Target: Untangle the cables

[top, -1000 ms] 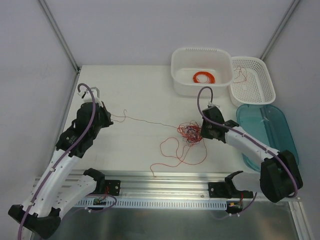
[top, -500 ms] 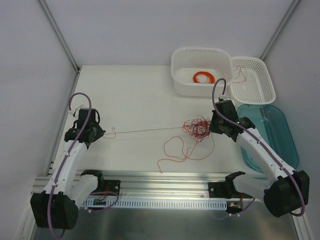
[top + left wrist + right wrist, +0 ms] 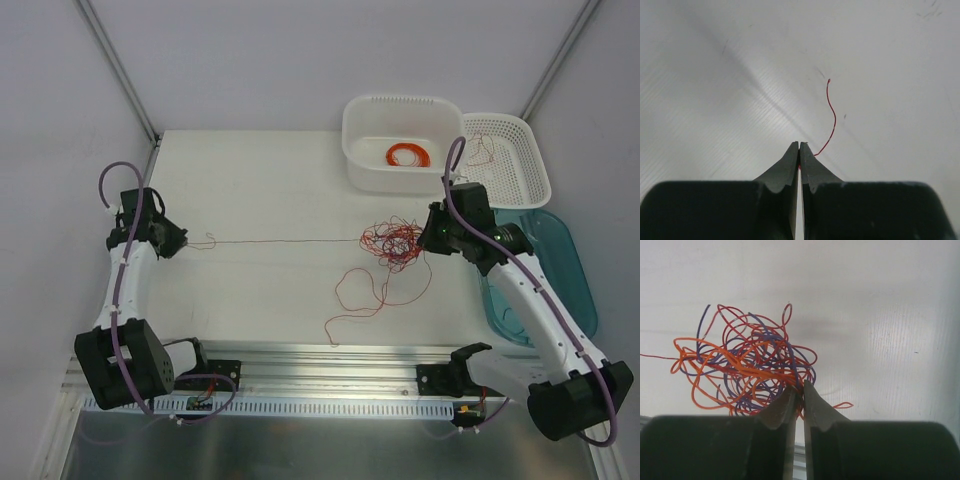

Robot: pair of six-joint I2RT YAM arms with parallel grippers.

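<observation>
The left gripper, pinched closed, holds one thin red strand taut left of the scribbly red, orange and dark wire knot. The right gripper clamps that knot, which looks mostly tangled.

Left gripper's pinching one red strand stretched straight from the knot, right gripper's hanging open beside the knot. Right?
Not open: the right gripper is shut on the knot, per the right wrist view. The left gripper does pinch the red strand.
</observation>
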